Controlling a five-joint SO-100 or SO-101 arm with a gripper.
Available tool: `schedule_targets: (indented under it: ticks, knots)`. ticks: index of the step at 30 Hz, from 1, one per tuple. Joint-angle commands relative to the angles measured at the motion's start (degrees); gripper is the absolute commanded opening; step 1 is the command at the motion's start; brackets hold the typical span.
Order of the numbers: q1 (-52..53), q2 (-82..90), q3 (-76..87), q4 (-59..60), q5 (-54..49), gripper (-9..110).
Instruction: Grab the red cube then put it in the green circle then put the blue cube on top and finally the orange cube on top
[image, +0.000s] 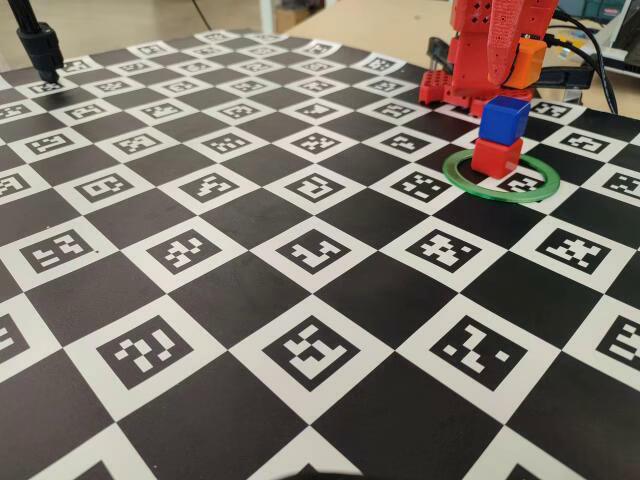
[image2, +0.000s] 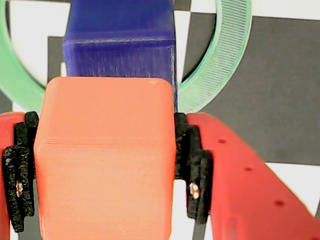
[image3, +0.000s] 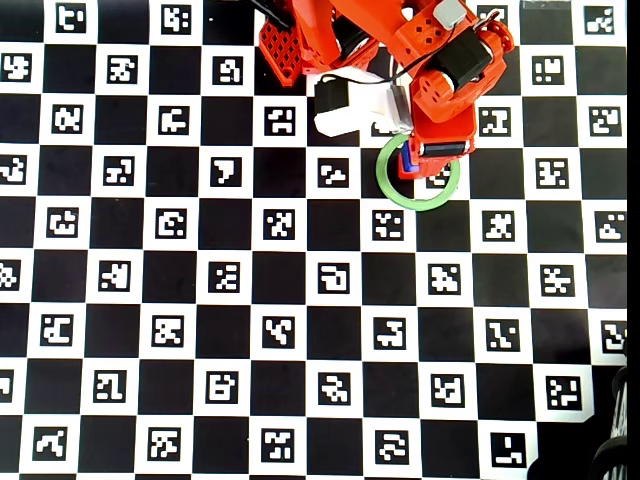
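Right, my gripper (image2: 105, 165) is pinching the orange cube (image2: 105, 160), black pads flat against both its sides. In the fixed view I see the blue cube (image: 504, 118) stacked on the red cube (image: 497, 157) inside the green circle (image: 530, 189), near the worktop (image: 250, 300) far edge by the arm's base. The orange cube hangs beside the blue one, and the checkered board in front lies open
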Motion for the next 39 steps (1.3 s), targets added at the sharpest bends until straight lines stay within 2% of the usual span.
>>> schedule_targets:
  ticks: [1, 19, 39]
  knots:
    - [-0.4, 4.1, -0.4, -0.7, 0.3, 5]
    - [2.9, 5.4, 1.5, -0.5, -1.7, 5]
    - [-1.8, 4.3, 1.8, -2.1, -0.5, 5]
